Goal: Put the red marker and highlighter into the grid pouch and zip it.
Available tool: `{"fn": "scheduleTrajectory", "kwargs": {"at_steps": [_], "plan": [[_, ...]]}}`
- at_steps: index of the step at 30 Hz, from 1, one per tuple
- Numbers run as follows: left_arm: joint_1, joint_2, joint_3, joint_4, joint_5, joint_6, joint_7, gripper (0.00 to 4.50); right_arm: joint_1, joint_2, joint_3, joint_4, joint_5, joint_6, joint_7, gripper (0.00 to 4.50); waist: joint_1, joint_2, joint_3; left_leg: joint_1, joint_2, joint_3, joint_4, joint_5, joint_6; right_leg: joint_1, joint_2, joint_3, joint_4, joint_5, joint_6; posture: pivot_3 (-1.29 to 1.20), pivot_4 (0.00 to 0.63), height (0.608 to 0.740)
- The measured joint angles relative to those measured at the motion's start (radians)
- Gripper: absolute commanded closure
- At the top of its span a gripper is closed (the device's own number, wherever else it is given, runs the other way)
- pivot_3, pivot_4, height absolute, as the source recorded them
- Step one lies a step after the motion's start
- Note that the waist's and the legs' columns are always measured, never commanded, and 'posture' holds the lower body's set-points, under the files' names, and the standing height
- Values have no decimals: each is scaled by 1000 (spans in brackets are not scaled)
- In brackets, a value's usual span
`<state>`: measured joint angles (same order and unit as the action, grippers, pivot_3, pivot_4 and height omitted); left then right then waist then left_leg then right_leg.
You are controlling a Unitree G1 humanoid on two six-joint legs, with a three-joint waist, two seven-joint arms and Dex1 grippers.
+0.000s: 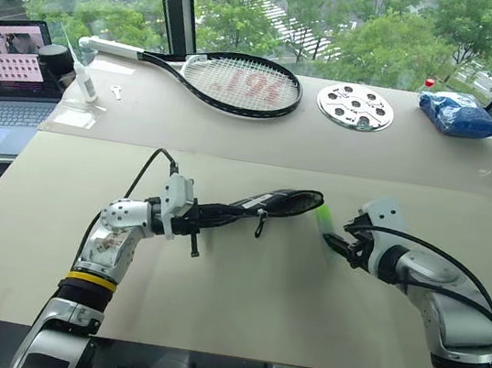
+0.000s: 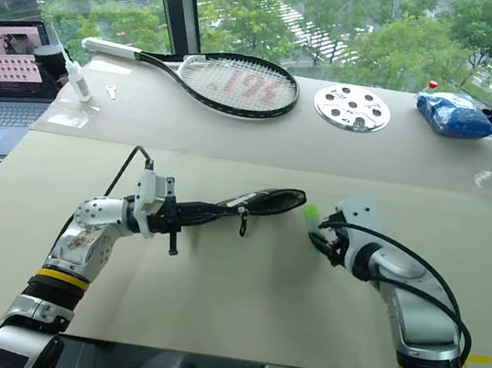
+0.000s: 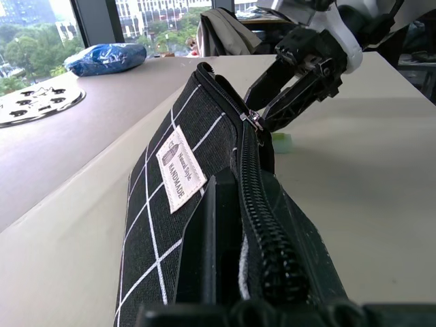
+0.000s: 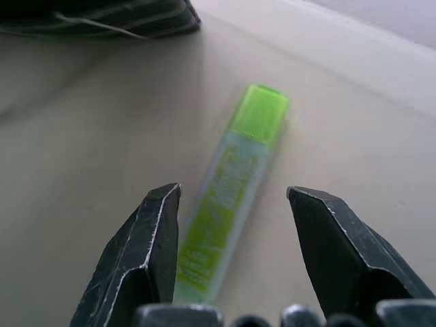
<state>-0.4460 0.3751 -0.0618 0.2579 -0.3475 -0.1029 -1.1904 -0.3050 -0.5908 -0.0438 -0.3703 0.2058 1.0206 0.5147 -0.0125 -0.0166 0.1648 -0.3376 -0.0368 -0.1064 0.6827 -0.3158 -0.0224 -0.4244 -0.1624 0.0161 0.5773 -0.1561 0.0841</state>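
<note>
My left gripper (image 1: 197,216) is shut on the left end of the grid pouch (image 1: 266,204), holding it level above the table with its white label (image 3: 178,172) facing out. The pouch's right end gapes open, and a black strap (image 1: 260,225) hangs beneath it. Just right of that open end, the light green highlighter (image 4: 235,184) lies flat on the table. My right gripper (image 1: 339,245) hovers over it, open, one finger on each side of the pen and not touching it. The red marker is out of view.
On the raised back shelf lie a tennis racket (image 1: 233,82), a perforated metal disc (image 1: 356,106) and a blue bag (image 1: 457,114). A laptop (image 1: 8,70) and a white bottle (image 1: 85,81) stand at the back left. The beige table (image 1: 237,303) spreads wide in front.
</note>
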Motion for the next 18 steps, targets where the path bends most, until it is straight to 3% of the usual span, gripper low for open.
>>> {"fn": "scheduleTrajectory", "kwargs": {"at_steps": [18], "plan": [[-3, -15, 1, 3, 0, 0, 14, 4500, -37, 63, 66, 37, 10, 70, -82, 1685, -4, -2, -1, 1, 0, 0, 0, 0, 0, 1, 0, 0, 0, 0, 0, 0, 150, 740]]}}
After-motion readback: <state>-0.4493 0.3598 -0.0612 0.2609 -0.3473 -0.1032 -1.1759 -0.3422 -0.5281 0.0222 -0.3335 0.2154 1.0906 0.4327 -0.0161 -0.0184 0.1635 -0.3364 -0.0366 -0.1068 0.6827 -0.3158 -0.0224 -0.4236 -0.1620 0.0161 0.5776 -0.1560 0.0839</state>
